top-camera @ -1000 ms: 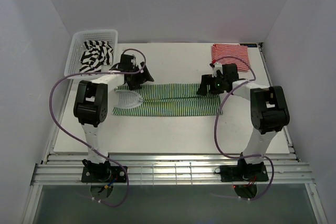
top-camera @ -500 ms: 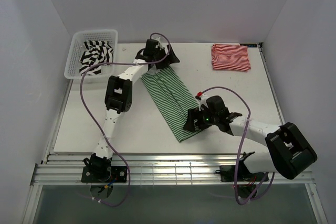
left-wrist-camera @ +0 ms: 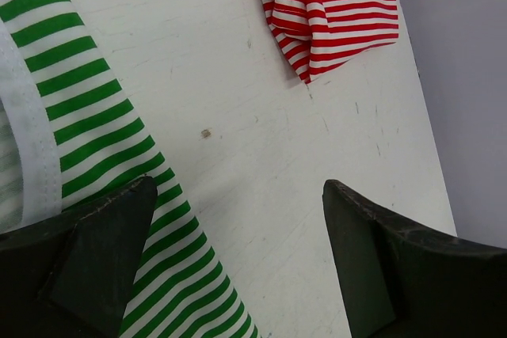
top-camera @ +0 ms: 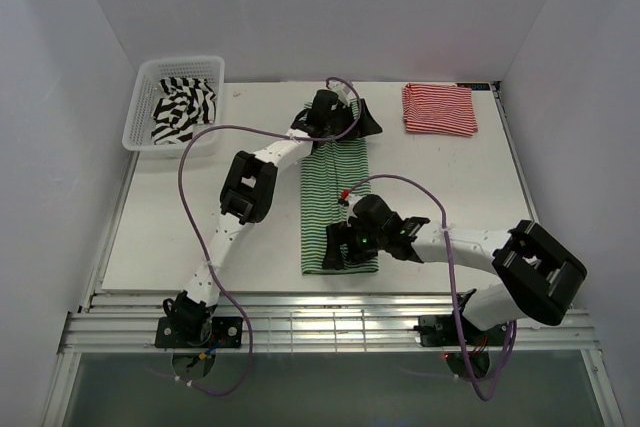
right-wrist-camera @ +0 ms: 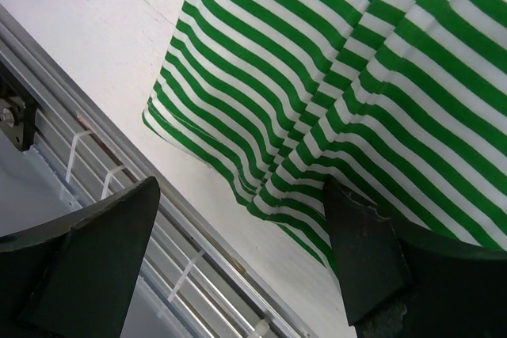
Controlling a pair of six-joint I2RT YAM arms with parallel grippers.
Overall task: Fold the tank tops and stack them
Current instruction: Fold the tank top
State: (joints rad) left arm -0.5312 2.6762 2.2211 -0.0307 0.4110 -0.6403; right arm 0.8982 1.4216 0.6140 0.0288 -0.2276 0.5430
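Both ends of green tank top (top-camera: 325, 187) under wide-open left hand (left-wrist-camera: 238, 187) and right hand (right-wrist-camera: 242, 187).

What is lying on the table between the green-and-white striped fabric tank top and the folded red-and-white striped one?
Nothing visible: only bare white table separates the green-and-white striped tank top from the folded red-and-white striped tank top.

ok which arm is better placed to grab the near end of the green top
Right. The right gripper is open over the near end of the green-and-white tank top. The left gripper, also open, is at the far end.
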